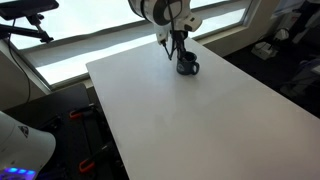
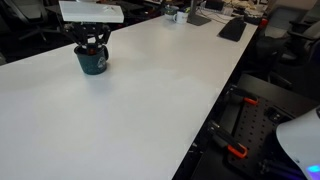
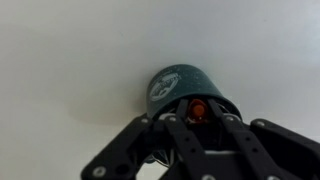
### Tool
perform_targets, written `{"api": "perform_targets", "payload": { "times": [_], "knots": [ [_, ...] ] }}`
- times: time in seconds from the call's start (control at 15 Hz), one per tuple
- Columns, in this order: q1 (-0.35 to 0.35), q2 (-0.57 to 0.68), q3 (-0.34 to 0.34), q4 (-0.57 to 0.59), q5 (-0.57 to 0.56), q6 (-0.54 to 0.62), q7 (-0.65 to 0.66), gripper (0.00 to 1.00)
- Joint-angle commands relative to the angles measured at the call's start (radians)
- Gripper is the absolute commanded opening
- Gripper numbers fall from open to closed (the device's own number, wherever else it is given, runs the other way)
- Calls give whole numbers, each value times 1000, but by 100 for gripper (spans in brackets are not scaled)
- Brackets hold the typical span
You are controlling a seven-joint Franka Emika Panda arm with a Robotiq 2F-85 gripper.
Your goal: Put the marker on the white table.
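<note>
Wrist view showed the marker (image 3: pixel 198 108) inside the mug (image 3: pixel 168 84) on the white table (image 3: pixel 70 50), the gripper (image 3: pixel 200 122) straddling it; whether it pinched, I couldn't tell. A skewed lift might have tipped the mug.

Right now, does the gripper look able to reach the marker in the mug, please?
Probably yes: the gripper hangs directly over the open mug, and the marker shows between its fingers, nothing blocking.

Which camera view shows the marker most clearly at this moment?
The wrist view. There the marker shows its reddish part, seemingly at the opening of the mug, between the fingers of the end effector. In both exterior views the end effector hangs over the mug; the marker's reddish part shows at the opening in exterior view 2, but cannot be made out in exterior view 1.
</note>
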State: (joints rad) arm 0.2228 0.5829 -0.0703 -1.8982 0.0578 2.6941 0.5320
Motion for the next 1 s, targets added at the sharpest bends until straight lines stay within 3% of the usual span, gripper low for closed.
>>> {"api": "perform_targets", "payload": {
  "times": [0.0, 0.53, 0.93],
  "knots": [
    [6, -14, -5, -30, -2, 24, -17, 6],
    [27, -80, -7, -79, -42, 8, -57, 6],
    [16, -173, 3, -96, -80, -86, -96, 6]
  ]
}}
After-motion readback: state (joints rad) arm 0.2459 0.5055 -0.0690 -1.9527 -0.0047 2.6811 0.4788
